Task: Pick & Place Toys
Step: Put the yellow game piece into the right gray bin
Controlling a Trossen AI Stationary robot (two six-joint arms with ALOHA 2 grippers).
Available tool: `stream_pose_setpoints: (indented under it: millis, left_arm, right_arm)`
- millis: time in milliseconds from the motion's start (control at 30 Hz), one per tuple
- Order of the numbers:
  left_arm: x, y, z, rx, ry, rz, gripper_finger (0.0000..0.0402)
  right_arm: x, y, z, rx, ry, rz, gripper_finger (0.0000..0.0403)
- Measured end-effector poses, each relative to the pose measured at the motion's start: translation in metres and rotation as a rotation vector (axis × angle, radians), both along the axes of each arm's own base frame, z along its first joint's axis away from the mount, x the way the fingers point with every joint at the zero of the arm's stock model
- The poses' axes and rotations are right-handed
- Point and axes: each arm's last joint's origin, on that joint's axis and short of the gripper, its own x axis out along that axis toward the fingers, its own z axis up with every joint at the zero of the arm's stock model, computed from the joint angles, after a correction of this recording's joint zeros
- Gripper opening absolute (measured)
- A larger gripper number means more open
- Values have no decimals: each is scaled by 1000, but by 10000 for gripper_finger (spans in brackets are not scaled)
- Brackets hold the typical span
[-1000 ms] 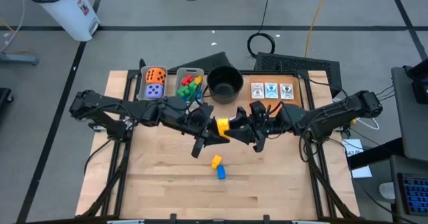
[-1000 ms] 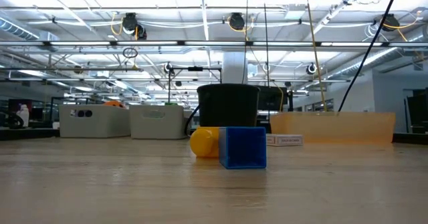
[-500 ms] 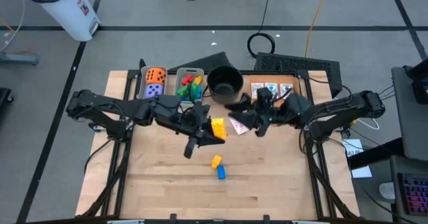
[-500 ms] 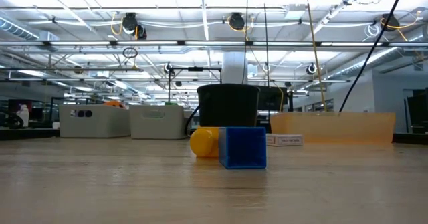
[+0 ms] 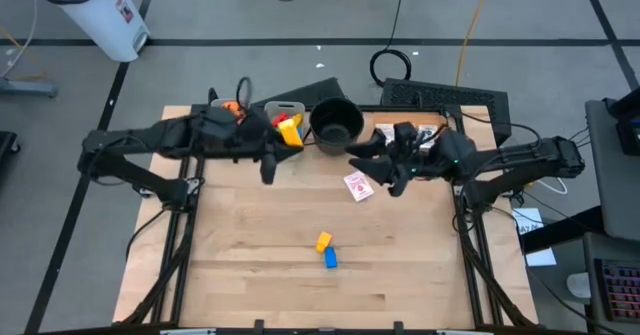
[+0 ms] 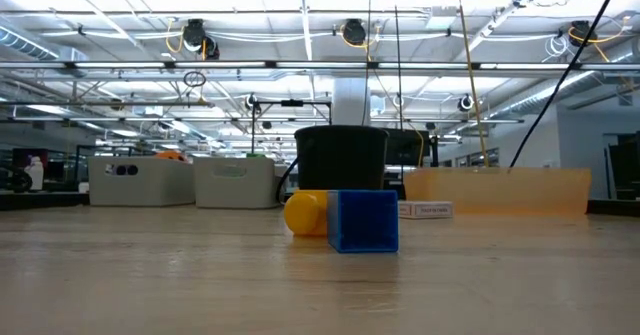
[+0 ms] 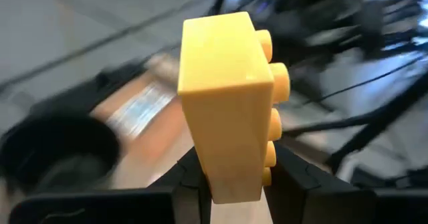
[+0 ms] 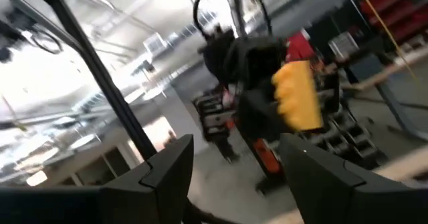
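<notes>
My left gripper (image 5: 288, 135) is shut on a yellow block (image 7: 227, 97) and holds it in the air above the grey bin of blocks (image 5: 284, 109) at the table's far left. My right gripper (image 5: 372, 165) hangs open in the air right of the black pot (image 5: 336, 123), with nothing between its fingers (image 8: 167, 167). A picture card (image 5: 357, 186) lies flat on the table below it. A small yellow block (image 5: 323, 241) and a blue block (image 5: 330, 259) rest on the table's middle, touching each other. My left gripper pinches the yellow block's lower end (image 7: 234, 184) between its two fingers, on its two broad faces. The block stands up out of the fingers, studs to one side, lifted clear of the table and the bin.
A second grey bin (image 5: 228, 115) with an orange die stands left of the block bin, mostly under my left arm. More cards (image 5: 418, 133) lie at the far right, partly under my right arm. The near half of the table holds only the two loose blocks.
Both grippers met at the yellow block over the table's middle. My left gripper has carried it toward the far left, up over the block bin. My right gripper has drawn back toward the far right without the block. The card now shows on the table.
</notes>
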Motion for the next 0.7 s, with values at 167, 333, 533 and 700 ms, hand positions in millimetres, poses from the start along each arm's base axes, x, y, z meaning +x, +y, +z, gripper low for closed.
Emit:
stream_pose_setpoints:
  millis: [167,333,533,700]
  left_arm:
    - [-3,36,-23,-94,203,147,96]
    - [-1,73,-52,-235,405,269,96]
    - [7,116,-81,-355,537,371,96]
    - [16,149,-107,-445,604,403,96]
  right_arm:
    - [5,1,-14,-10,140,0,216]
    - [7,0,-25,-27,260,-6,210]
    - [8,-5,-34,-36,350,-23,209]
    - [7,-8,-42,-75,437,-37,208]
